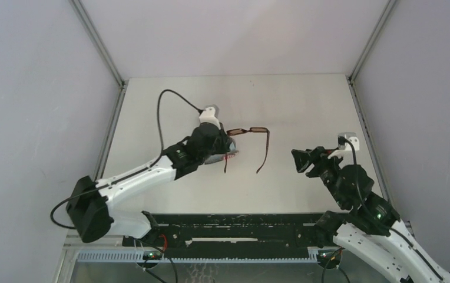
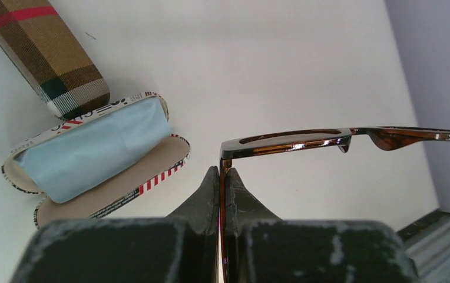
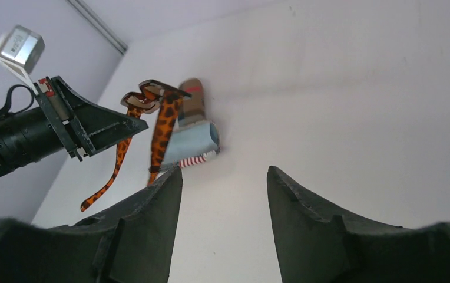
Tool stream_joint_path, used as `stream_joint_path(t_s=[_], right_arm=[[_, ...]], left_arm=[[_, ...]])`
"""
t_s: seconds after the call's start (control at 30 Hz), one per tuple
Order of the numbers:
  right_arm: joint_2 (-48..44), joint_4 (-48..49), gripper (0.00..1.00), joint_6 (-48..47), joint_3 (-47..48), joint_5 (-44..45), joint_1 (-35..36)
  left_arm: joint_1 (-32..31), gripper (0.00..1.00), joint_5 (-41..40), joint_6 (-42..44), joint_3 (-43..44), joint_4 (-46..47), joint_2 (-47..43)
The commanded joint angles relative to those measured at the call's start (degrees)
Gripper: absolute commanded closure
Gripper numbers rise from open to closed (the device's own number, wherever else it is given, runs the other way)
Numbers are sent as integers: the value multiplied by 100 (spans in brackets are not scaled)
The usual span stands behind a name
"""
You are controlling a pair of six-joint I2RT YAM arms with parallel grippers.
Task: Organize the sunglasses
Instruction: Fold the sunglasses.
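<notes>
Above the bench (image 1: 305, 100), I log: left fingers (image 2: 202, 194) pinched shut on one temple of the brown sunglasses (image 2: 287, 141), held aloft; right fingers (image 3: 152, 200) parted, empty, to the right.

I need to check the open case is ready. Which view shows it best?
Left wrist: the open case lies nearly whole, blue cloth inside. Top view mostly hides it under the left arm; right wrist shows it small, partly behind the sunglasses.
</notes>
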Motion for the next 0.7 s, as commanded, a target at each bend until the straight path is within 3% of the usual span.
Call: stream_joint_path(t_s=[0.0, 0.2, 0.33, 0.47, 0.67], right_arm=[[-729, 1224, 45, -749, -531, -258, -53], [-951, 2889, 42, -1604, -1409, -1211, -82], [-819, 4845, 43, -2129, -2299, -2295, -91], [-390, 7062, 50, -2572, -2996, -3380, -82], [921, 8066, 51, -2972, -2614, -4536, -97]], left_arm=[[246, 100, 951, -276, -481, 850, -851], [383, 100, 1522, -452, -1071, 1411, -1787], [485, 100, 1897, -869, -1398, 1724, -2176], [655, 100, 2170, -1535, -1756, 2019, -2447], [691, 100, 2369, -2370, -2200, 2737, -2627]])
